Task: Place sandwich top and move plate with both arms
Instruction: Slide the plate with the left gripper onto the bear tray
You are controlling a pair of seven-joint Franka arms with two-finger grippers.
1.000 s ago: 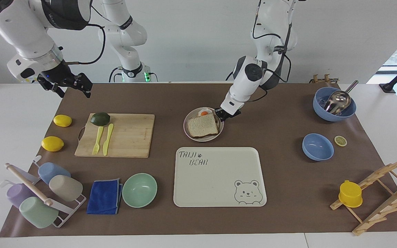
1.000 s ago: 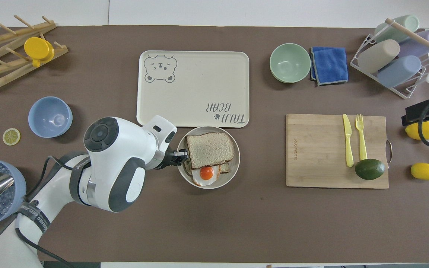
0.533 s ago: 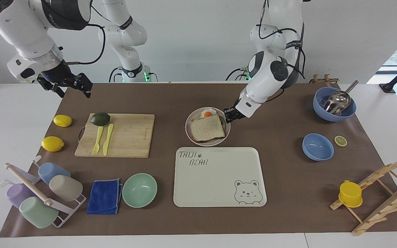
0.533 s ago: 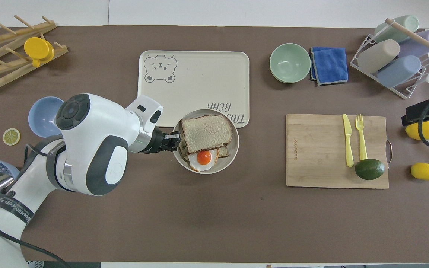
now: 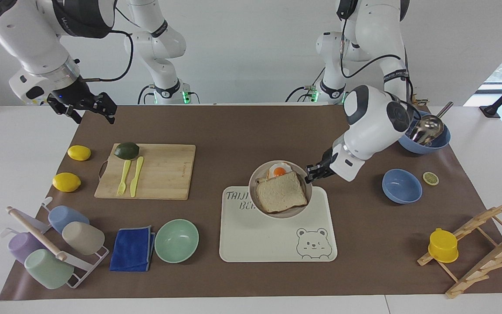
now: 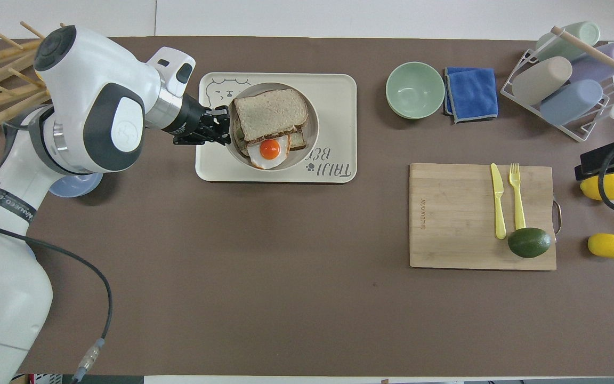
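My left gripper (image 5: 310,176) (image 6: 225,126) is shut on the rim of the small round plate (image 5: 254,181) (image 6: 313,140) and holds it in the air over the cream bear tray (image 5: 268,244) (image 6: 336,93). On the plate, the sandwich top (image 5: 281,192) (image 6: 269,111) lies flat on the lower slice, and a fried egg (image 5: 279,170) (image 6: 269,150) sticks out at the edge toward the robots. My right gripper (image 5: 94,114) (image 6: 587,166) waits open and empty above the table at the right arm's end, near the lemons.
A cutting board (image 5: 164,174) carries an avocado (image 5: 126,150), a knife and a fork. Two lemons (image 5: 66,182) lie beside it. A mint bowl (image 5: 176,240), a blue cloth and a cup rack stand farther out. Blue bowls (image 5: 401,186) and a wooden rack (image 5: 473,244) are at the left arm's end.
The left arm has lifted the plate off the mat and carried it away from the robots, until it is over the bear tray. The right arm has not moved.
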